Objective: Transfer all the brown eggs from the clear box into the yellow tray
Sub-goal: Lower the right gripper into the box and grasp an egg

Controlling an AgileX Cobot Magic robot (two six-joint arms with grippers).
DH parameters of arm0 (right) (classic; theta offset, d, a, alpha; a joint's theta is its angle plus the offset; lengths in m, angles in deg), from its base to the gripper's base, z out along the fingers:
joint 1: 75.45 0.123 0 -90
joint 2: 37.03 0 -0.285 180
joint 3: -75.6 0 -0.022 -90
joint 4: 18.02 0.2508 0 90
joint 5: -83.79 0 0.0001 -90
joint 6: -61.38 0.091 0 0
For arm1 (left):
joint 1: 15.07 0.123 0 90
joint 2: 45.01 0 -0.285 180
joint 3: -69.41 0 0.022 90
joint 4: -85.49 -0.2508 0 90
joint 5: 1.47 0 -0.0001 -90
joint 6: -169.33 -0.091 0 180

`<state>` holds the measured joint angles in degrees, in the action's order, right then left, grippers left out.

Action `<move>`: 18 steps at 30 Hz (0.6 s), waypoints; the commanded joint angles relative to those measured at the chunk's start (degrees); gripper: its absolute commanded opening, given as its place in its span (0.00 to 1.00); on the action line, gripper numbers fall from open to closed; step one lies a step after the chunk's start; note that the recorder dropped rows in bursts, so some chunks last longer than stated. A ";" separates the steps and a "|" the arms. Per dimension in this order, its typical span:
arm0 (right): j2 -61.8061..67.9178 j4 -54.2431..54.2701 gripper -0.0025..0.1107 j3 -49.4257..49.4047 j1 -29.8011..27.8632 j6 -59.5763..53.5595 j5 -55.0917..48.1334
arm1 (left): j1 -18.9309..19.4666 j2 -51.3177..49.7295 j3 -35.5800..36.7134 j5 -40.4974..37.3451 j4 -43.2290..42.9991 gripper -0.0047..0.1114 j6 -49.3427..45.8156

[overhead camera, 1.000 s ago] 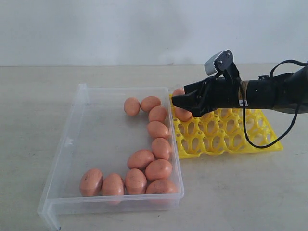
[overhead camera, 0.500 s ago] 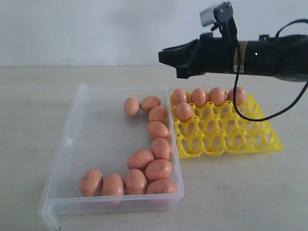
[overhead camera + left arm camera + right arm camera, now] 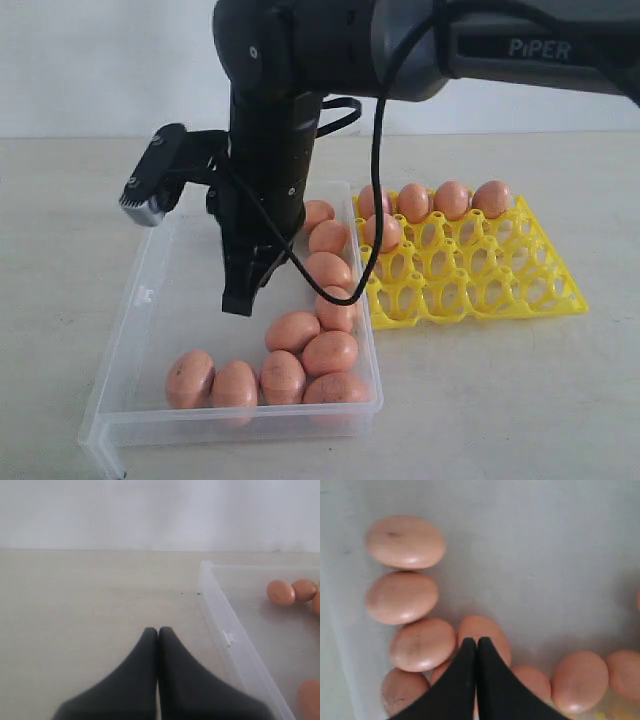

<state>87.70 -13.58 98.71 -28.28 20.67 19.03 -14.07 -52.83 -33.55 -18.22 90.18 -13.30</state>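
1. The large, shallow clear plastic box (image 3: 130, 330) lies on the pale table (image 3: 480, 400). Ten smooth oval brown eggs (image 3: 330, 352) show in it, along its near wall and the wall next to the tray.
2. The bright yellow plastic grid tray (image 3: 500, 290) sits just beside the box and holds five eggs: four in its far row and one in the next.
3. The right claw (image 3: 238, 300) points down over the box near the eggs, its jaws clenched together and empty.
4. The left claw (image 3: 158, 632), also clenched and empty, hangs over bare table beside the box.
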 commanded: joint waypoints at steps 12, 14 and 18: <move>0.29 -2.92 0.45 -6.78 -0.27 -13.33 2.07 | -0.22 0.03 0.17 0.42 0.19 0.00 0.04; 0.29 -3.34 0.45 -8.36 -0.27 -13.33 5.64 | -0.22 0.03 0.17 0.42 0.19 0.00 0.04; 0.38 -4.77 0.48 -8.97 -0.27 -13.33 9.52 | -0.22 0.03 0.17 0.42 0.19 0.00 0.04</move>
<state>88.28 -17.19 90.17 -28.17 7.85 25.82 -14.07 -52.83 -33.55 -18.22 90.08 -13.30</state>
